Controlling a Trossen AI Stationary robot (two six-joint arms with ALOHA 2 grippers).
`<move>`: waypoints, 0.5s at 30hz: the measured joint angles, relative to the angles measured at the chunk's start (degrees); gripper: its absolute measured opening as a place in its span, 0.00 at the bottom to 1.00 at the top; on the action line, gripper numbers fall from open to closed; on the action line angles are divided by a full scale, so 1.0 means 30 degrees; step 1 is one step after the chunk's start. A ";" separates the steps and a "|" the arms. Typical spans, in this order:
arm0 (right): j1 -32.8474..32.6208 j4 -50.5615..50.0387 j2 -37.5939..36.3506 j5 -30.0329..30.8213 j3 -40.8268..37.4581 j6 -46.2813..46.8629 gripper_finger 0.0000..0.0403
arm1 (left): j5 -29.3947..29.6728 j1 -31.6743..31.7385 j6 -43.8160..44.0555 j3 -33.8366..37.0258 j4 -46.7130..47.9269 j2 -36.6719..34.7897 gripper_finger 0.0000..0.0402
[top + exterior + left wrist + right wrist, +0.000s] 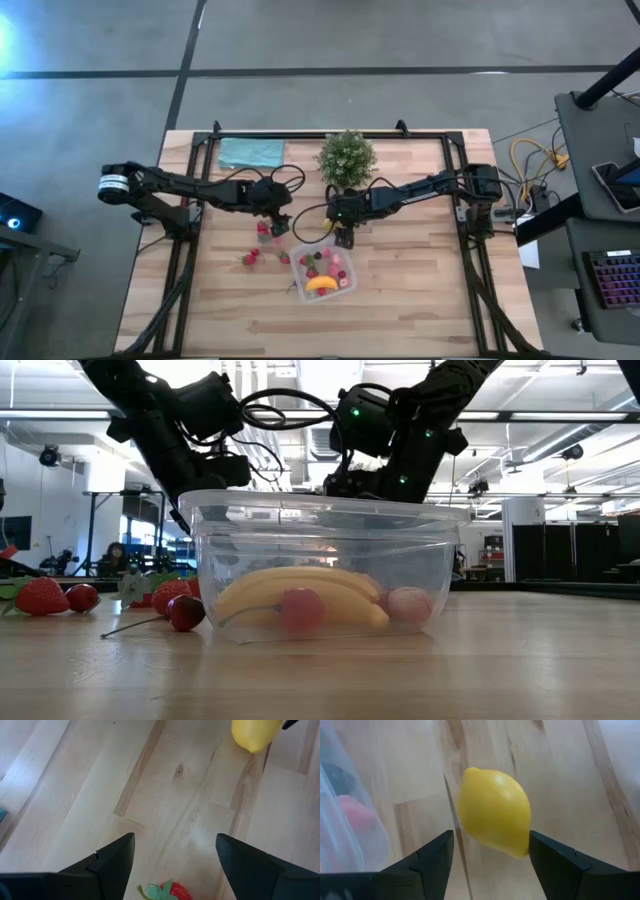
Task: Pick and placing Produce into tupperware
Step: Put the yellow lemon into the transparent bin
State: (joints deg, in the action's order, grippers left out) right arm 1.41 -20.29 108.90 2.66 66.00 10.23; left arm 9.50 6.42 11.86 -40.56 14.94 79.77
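The clear tupperware [296, 270] [320, 530] stands on the near middle of the table. It holds the banana [300, 595] and a few red and pink fruits. My right gripper [344, 238] [491, 837] hangs just beyond its far wall, part open around the yellow lemon [492, 810] [252, 732]. My left gripper [278, 222] [175, 840] is open and points down over loose strawberries [262, 232]; one strawberry [167, 891] lies below its fingers, untouched. More strawberries [40, 595] and a dark cherry [185, 612] rest on the wood left of the tupperware. My right gripper does not yet pinch the lemon between its two fingers, which sit apart on opposite sides of its rounded body near one end [522, 845]. The fingers come from above, pointing down. Most of the lemon sticks out past the fingertips, over bare wood beside the tupperware's wall [345, 810].
A bushy green potted plant [347, 158] stands at the far middle, just behind the right arm. A flat teal cloth [250, 152] lies at the far left. Black frame rails run along the table's left and right sides. Bare wood stretches right of the tupperware.
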 joint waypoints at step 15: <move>0.0000 0.0066 0.0000 -0.0007 0.0007 0.0067 0.60 | 0.0007 0.0000 0.0501 0.0007 -0.0093 0.0007 0.66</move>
State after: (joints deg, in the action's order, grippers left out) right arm 1.41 -20.10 108.90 2.63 66.02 10.43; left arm 9.52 6.42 13.37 -40.53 14.66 79.79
